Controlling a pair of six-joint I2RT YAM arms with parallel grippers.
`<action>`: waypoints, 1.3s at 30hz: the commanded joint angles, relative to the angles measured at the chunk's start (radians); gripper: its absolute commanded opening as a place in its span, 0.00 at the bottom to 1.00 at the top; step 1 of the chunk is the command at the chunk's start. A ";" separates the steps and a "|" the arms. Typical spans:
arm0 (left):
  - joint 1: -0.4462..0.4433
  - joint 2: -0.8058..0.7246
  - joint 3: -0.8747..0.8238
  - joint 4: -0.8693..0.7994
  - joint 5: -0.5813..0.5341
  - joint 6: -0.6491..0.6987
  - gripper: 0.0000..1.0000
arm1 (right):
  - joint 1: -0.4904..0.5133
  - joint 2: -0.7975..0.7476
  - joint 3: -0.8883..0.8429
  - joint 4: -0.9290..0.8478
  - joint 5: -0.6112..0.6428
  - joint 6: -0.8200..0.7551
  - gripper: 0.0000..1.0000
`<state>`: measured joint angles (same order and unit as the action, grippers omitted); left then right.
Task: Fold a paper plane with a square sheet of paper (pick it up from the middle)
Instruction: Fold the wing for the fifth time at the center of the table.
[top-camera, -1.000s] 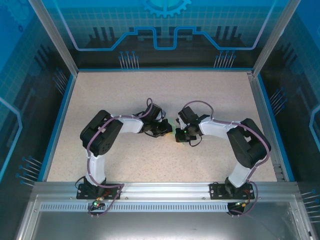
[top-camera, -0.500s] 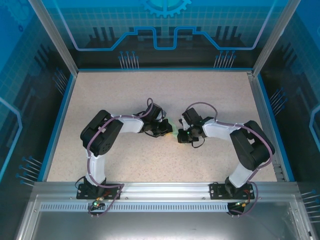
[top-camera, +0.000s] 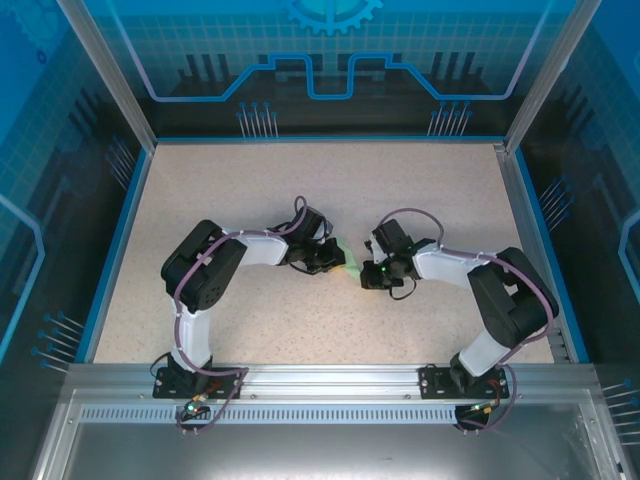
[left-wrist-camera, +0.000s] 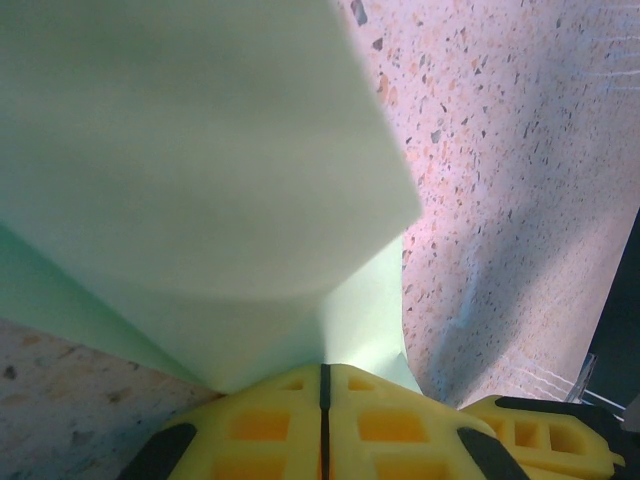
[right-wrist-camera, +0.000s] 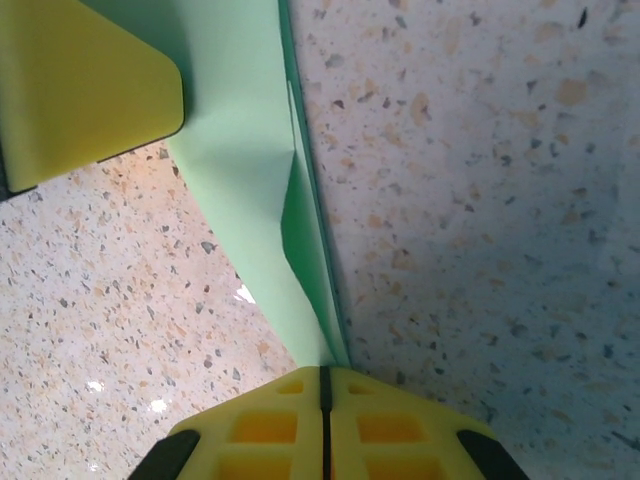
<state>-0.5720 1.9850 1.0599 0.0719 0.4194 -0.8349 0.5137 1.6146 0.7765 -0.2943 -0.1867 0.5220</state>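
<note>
The pale mint-green paper (top-camera: 352, 263) shows as a small folded strip stretched between both grippers at the table's middle. My left gripper (top-camera: 338, 262) is shut on one end of it; in the left wrist view the paper (left-wrist-camera: 200, 170) spreads wide above the closed yellow fingers (left-wrist-camera: 260, 425). My right gripper (top-camera: 366, 278) is shut on the other end; in the right wrist view the folded paper (right-wrist-camera: 255, 190) runs up from the closed fingers (right-wrist-camera: 265, 430) as a narrow creased band. The left gripper's yellow finger (right-wrist-camera: 80, 85) shows at the upper left there.
A speckled beige table (top-camera: 250, 190) is bounded by a blue rim (top-camera: 130, 215) and tall enclosure walls. The two arms bend inward from their bases at the near edge, meeting at mid-table.
The right gripper has drawn to the right and slightly toward me, pulling away from the left gripper. More green paper now shows between them. The left arm has stayed put.
</note>
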 joint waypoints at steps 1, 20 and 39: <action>0.008 0.049 0.003 -0.099 -0.091 0.025 0.10 | -0.026 -0.018 -0.061 -0.171 0.029 0.022 0.07; 0.008 0.049 0.008 -0.087 -0.074 0.019 0.11 | 0.002 -0.082 0.036 0.014 -0.147 -0.024 0.10; 0.007 0.038 0.035 -0.096 -0.053 0.025 0.11 | -0.057 0.100 0.020 0.071 -0.171 -0.033 0.09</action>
<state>-0.5716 1.9888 1.0782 0.0467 0.4164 -0.8341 0.4759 1.6951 0.8055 -0.2111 -0.3588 0.4961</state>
